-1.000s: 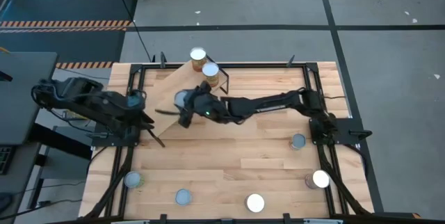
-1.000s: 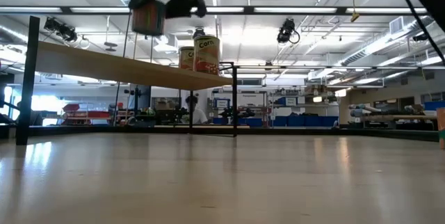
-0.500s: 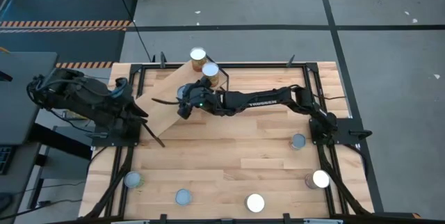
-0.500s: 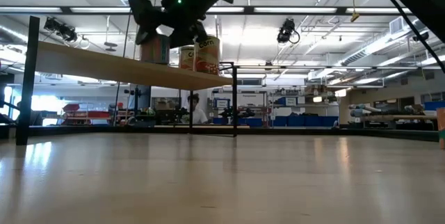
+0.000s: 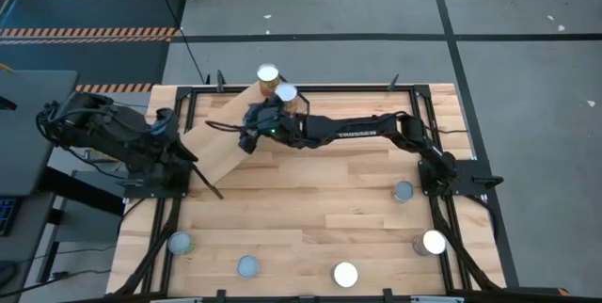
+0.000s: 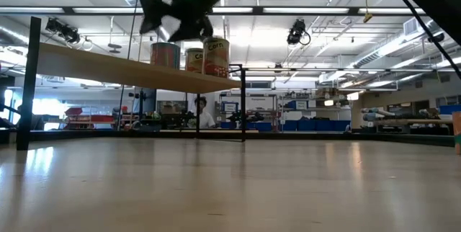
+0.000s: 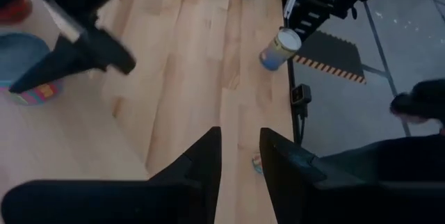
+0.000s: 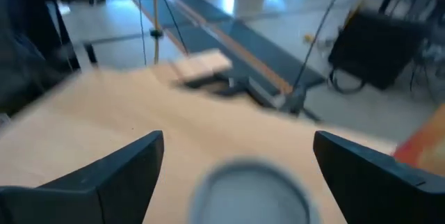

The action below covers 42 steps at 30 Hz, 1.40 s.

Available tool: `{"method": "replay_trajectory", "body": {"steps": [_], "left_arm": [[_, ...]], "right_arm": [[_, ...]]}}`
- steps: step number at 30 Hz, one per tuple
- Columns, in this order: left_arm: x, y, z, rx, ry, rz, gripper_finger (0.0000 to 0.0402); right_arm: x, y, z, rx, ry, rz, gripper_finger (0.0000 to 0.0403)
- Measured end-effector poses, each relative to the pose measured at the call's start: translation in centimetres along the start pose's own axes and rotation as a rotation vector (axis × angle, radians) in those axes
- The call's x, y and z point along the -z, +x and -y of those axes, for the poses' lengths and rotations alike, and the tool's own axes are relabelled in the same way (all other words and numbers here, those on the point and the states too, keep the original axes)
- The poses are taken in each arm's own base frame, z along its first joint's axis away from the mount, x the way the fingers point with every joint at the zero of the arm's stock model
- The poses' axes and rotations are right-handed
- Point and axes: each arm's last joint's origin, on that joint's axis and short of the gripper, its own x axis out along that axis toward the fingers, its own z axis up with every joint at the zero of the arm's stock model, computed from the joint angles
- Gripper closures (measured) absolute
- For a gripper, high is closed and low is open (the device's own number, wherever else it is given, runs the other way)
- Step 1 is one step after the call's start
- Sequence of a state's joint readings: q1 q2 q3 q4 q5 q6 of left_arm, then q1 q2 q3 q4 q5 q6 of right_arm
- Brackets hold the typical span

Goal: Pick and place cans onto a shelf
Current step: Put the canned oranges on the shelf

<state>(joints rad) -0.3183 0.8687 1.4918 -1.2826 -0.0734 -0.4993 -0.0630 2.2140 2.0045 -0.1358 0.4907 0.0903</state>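
The shelf (image 5: 218, 145) is a tilted light-wood plank at the table's far left; in the low view (image 6: 108, 66) it stands on black legs. Three cans stand on it: two labelled ones (image 6: 216, 55) (image 6: 193, 59) and a third (image 6: 166, 55) nearer my gripper. My right gripper (image 6: 176, 21) hovers open just above that third can, whose silver top (image 8: 250, 190) shows below and between the spread fingers. My left gripper (image 5: 199, 179) waits partly open at the table's left edge (image 7: 240, 156).
Several more cans stand on the tabletop: near the right rail (image 5: 403, 190) (image 5: 433, 242), and along the near edge (image 5: 345, 274) (image 5: 247, 266) (image 5: 179, 243). Black rails (image 5: 425, 143) frame the table. The middle of the tabletop (image 5: 310, 199) is bare wood.
My right gripper has carried the can toward the table's far edge, lowered it onto the shelf beside the other two, then opened, let go and risen a little. The can now stands upright on the plank. My left arm has drawn back slightly toward the left edge.
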Motion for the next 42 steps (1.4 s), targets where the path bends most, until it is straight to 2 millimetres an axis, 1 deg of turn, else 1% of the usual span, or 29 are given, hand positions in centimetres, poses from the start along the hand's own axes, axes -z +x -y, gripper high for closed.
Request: {"method": "replay_trajectory", "body": {"steps": [3,5,7,9,11,14,16,18,20,22,26,28,33,35,39,40,42], "left_arm": [[0.1,0.0,-0.1,-0.007,0.039,-0.012,0.0296],[0.2,0.0,-0.1,-0.012,0.049,-0.023,0.0296],[0.3,0.0,-0.1,-0.014,0.066,-0.027,0.0296],[0.3,0.0,-0.2,-0.014,0.093,-0.029,0.0296],[0.3,0.0,-0.2,-0.017,0.116,-0.034,0.0296],[0.6,0.0,-0.3,-0.029,0.151,-0.063,0.0296],[0.7,0.0,-0.4,-0.036,0.155,-0.080,0.0296],[0.7,0.0,-0.4,-0.038,0.149,-0.083,0.0296],[0.7,0.0,-0.4,-0.038,0.132,-0.082,0.0296],[0.7,0.0,-0.4,-0.037,0.113,-0.077,0.0296],[0.4,0.2,-0.2,-0.028,0.100,-0.058,0.0296],[0.3,0.2,-0.1,-0.024,0.078,-0.046,0.0296],[-0.4,0.5,0.1,-0.032,0.013,0.026,0.0296],[-0.6,0.5,0.2,-0.050,0.010,0.054,0.0296],[-1.1,0.9,0.3,-0.092,-0.019,0.087,0.0296],[-1.2,1.2,0.3,-0.100,-0.034,0.084,0.0296],[-1.3,1.5,0.4,-0.115,-0.066,0.084,0.0296]], "right_arm": [[-2.5,-1.3,-0.7,-0.020,-0.007,0.069,0.0028],[-3.6,-2.2,-1.5,-0.041,-0.007,0.100,0.0029],[-4.4,-3.4,-2.8,-0.099,-0.040,0.117,0.0029],[-5.1,-4.9,-4.7,-0.216,-0.085,0.141,0.0029],[-5.1,-6.3,-6.5,-0.301,-0.106,0.143,0.0029],[-4.2,-8.3,-9.1,-0.355,-0.120,0.098,0.0029],[-3.6,-10.1,-10.4,-0.337,-0.087,0.035,0.0029],[-3.4,-12.6,-10.8,-0.289,-0.036,-0.058,0.0029],[-3.3,-15.1,-11.0,-0.258,0.030,-0.135,0.0029],[-2.7,-17.5,-11.2,-0.237,0.066,-0.230,0.0029],[-0.2,-21.5,-11.6,-0.156,0.083,-0.455,0.0029],[0.8,-23.7,-11.3,-0.094,0.081,-0.556,0.0030],[3.3,-28.1,-10.6,0.103,0.061,-0.742,0.0030],[3.8,-29.3,-10.8,0.067,0.091,-0.767,0.0030],[6.0,-31.4,-9.4,0.118,0.112,-0.864,0.0030],[6.9,-31.9,-8.5,0.155,0.112,-0.882,0.0030],[8.1,-33.0,-6.5,0.234,0.178,-0.911,0.0030]]}}
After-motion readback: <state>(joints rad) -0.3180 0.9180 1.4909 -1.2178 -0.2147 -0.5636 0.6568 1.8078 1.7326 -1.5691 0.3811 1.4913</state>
